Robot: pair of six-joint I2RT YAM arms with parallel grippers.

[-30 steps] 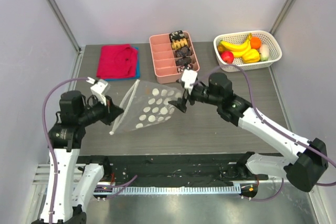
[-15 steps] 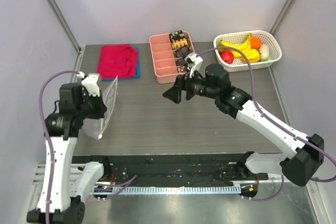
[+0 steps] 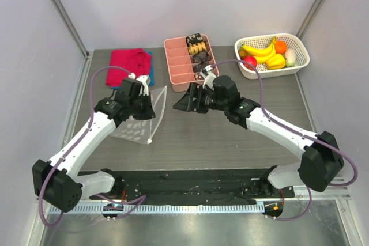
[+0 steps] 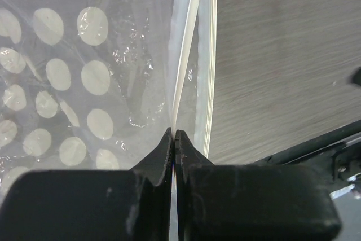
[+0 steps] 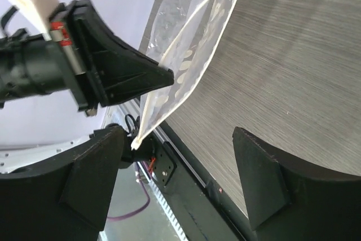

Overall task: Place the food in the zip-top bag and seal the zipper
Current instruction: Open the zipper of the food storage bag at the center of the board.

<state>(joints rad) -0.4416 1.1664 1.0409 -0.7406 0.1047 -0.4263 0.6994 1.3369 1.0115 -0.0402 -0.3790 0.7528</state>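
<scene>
Status: early. Nothing is bagged yet.

- The food is all in the white mesh basket at the far right of the table: bananas, red apple, orange, yellow pepper and a white-and-green piece. None of it is touched by either arm.
- The zip-top bag is off the table on the left side and hangs from the left tool. The jaws are pinched tight on its edge. No item shows through the clear film, so count it as empty.
- The zipper runs up and away from the pinch. In the left wrist view two pale strips stand slightly apart, so I judge the mouth unsealed. How wide it gapes cannot be told.
- The right tool sits mid-table, just in front of the pink divided tray. Its jaws are spread wide and hold nothing. It faces the bag but is apart from it.
- A red cloth lies at far left and plays no part.

Left for you to do: hold the mouth open, carry the pieces across from the basket one by one, then press the strip shut along its length. That is nearly the whole job.

Writing: none legible. The bag carries only rows of white oval dots. No brand or label can be read on the bag, basket, tray or arms.
</scene>
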